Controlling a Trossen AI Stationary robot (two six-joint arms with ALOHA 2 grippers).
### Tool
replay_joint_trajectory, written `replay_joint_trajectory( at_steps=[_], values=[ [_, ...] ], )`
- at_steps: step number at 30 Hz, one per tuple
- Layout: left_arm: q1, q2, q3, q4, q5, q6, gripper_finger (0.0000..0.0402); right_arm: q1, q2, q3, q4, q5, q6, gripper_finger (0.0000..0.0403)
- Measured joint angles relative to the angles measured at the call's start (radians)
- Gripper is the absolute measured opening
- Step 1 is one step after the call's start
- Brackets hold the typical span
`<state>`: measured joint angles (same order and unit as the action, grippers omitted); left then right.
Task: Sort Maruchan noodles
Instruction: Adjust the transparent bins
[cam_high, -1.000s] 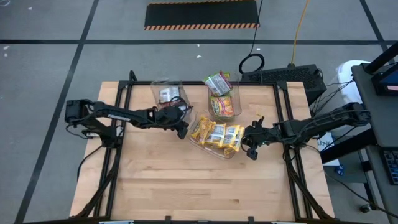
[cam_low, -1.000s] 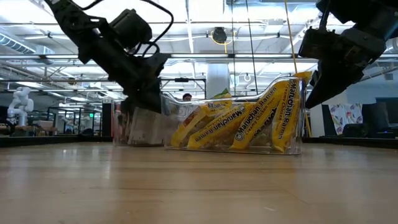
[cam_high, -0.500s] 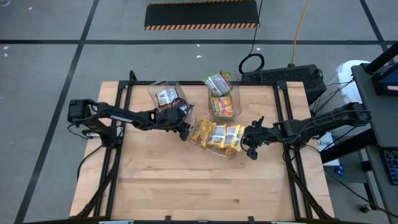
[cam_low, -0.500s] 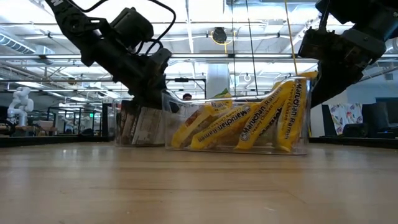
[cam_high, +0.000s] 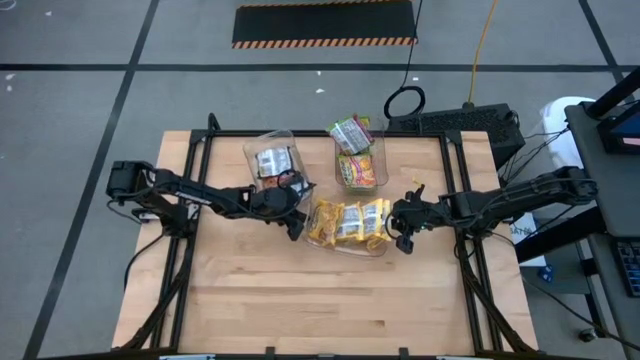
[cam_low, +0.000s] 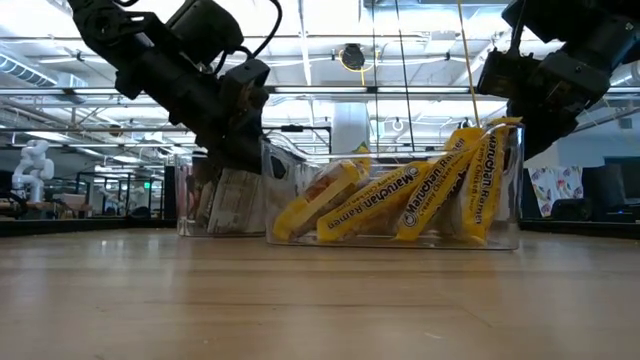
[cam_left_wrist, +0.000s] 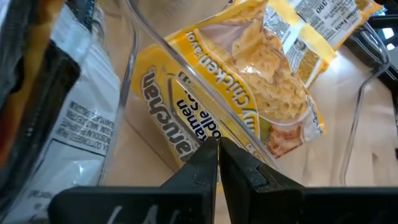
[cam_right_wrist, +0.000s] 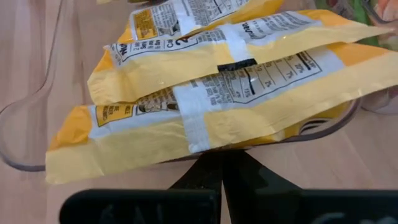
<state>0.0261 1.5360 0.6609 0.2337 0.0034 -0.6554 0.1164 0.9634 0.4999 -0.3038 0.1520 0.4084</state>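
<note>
Several yellow Maruchan packets (cam_high: 345, 222) stand on edge inside a clear bin (cam_high: 347, 248) at the table's middle, leaning toward the right in the low view (cam_low: 400, 200). My left gripper (cam_high: 296, 226) is shut at the bin's left end. My right gripper (cam_high: 399, 238) is shut at its right end. White and dark packets (cam_high: 272, 160) sit in a second clear bin behind the left gripper. Green and orange packets (cam_high: 352, 135) fill a third bin (cam_high: 360, 175) at the far middle. My left gripper (cam_left_wrist: 218, 144) pinches the rim of the clear bin's left end wall (cam_left_wrist: 186, 106) between its two fingers, slanting down from the table's left. The bin's base stays on the table. My right gripper (cam_right_wrist: 222, 157) is shut on the bin's right end wall (cam_right_wrist: 264, 144), just under the yellow packets (cam_right_wrist: 217, 93), slanting down from the table's right.
The bin of white and dark packets (cam_low: 225, 195) stands close behind the left gripper. A black frame rail (cam_high: 455, 200) runs along each side of the table. Bare wood (cam_high: 320, 300) spans the near half of the table.
My left gripper has moved toward the table's near edge, still shut. The yellow-packet bin has turned on the table: its left end swung nearer, and it now lies more square to the table. In the low view it has slid right, and the packets inside lean differently.
</note>
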Motion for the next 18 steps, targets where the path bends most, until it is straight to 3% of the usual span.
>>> replay_joint_trajectory(
  at_steps=[7, 15, 18],
  values=[
    [-0.024, 0.004, 0.059, -0.069, 0.013, 0.025, 0.0026, -0.013, 0.000, 0.000, 0.000, 0.001, -0.010, 0.0000],
    [-0.030, 0.004, 0.301, -0.516, 0.006, 0.150, 0.0026, -0.032, 0.000, 0.000, 0.004, 0.003, -0.032, 0.0000],
    [-0.043, 0.002, 0.354, -0.578, 0.004, 0.158, 0.0026, -0.040, 0.000, 0.000, 0.007, 0.003, -0.036, 0.0000]
  ],
)
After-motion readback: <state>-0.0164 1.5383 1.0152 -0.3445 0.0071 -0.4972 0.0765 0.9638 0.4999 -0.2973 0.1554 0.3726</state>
